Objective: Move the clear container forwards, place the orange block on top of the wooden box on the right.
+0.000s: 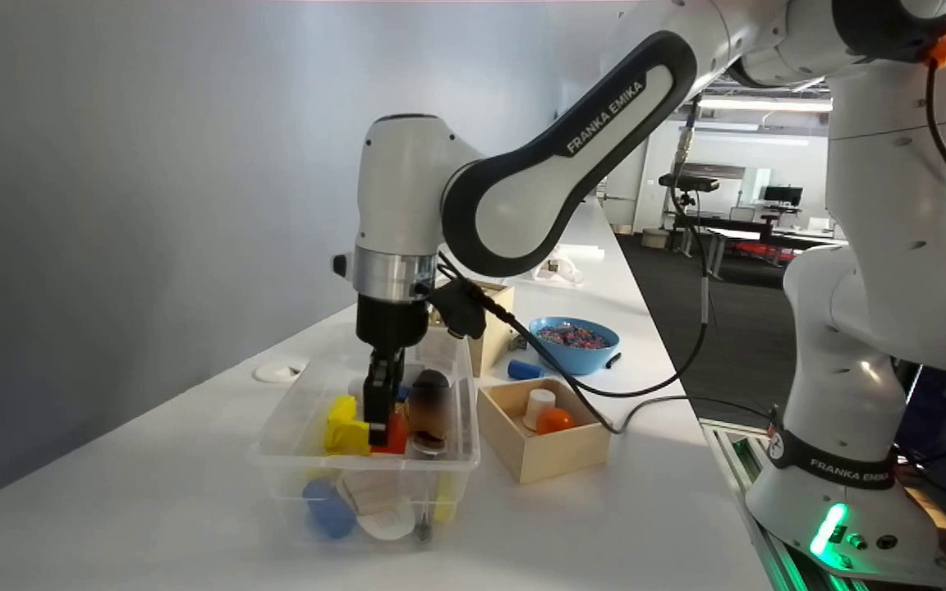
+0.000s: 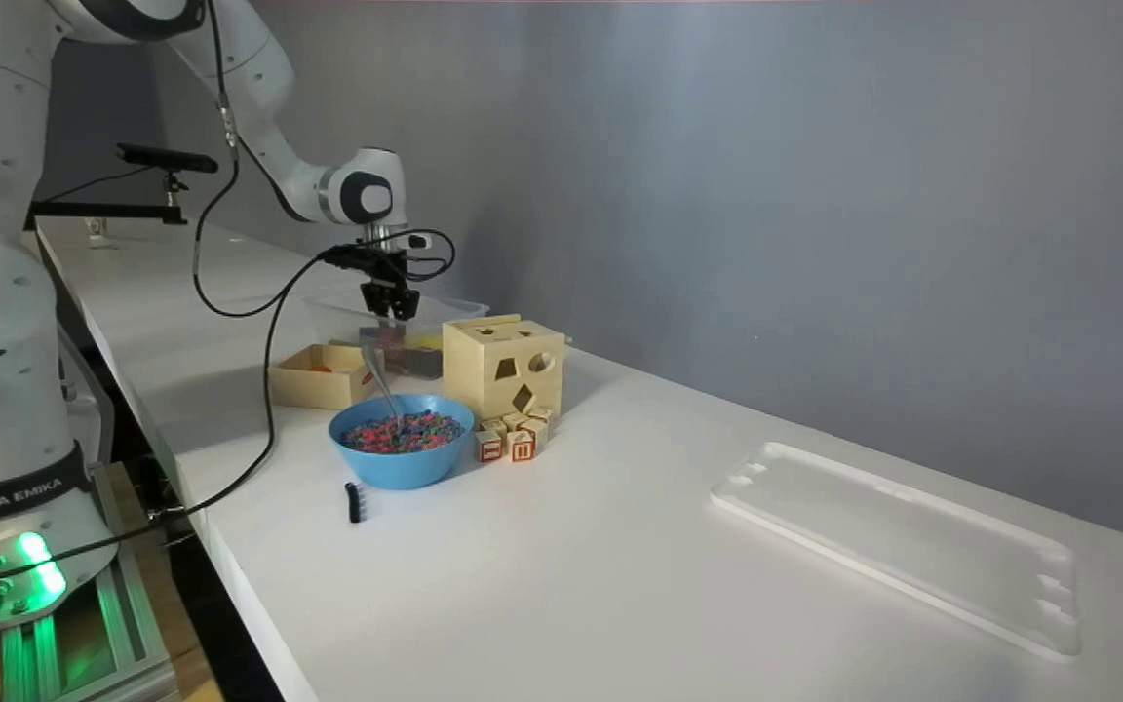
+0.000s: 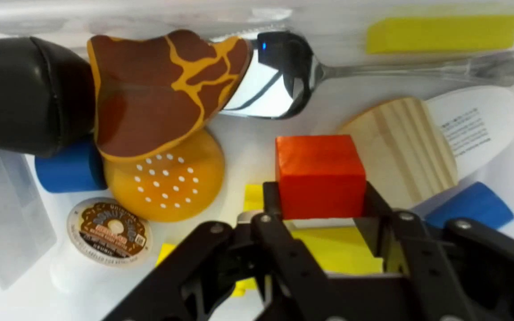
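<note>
The orange block (image 3: 321,178), bright red-orange, is between the fingertips of my gripper (image 3: 319,196), with both pads against its sides. It also shows in an exterior view (image 1: 392,435), inside the clear container (image 1: 473,431). I cannot tell whether the block touches things under it. The gripper (image 2: 391,304) points down into the container. Two wooden boxes show: a low open box (image 1: 565,456) beside the container, and a taller box with shaped holes (image 2: 484,375). The taller box is partly hidden behind the arm in an exterior view (image 1: 489,336).
The container holds a black object (image 3: 14,96), a brown toy piece (image 3: 150,93), a spoon (image 3: 417,71) and yellow pieces (image 3: 337,249). A blue bowl of beads (image 2: 401,468), letter blocks (image 2: 521,444) and a clear lid (image 2: 893,546) are on the table. A cable hangs from the arm.
</note>
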Robot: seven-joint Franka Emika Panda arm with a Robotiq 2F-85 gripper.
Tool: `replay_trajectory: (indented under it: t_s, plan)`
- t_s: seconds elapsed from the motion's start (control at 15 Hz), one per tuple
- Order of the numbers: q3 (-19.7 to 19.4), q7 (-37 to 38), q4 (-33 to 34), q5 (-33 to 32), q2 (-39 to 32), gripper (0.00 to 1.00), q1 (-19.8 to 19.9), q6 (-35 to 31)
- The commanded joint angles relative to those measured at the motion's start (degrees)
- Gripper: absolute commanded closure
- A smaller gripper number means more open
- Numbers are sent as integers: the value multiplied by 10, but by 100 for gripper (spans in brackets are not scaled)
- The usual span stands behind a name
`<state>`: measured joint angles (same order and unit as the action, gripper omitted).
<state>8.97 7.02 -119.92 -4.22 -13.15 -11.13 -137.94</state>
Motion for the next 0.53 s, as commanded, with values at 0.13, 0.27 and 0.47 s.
replay_trajectory:
  t_s: [0.13,0.27,0.47]
  plan:
    - [-18,155,-41,-100,121,81,-20,15]
    - [-20,212,-45,-139,154,81,-6,44]
    - [-26,254,-51,-139,198,81,26,73]
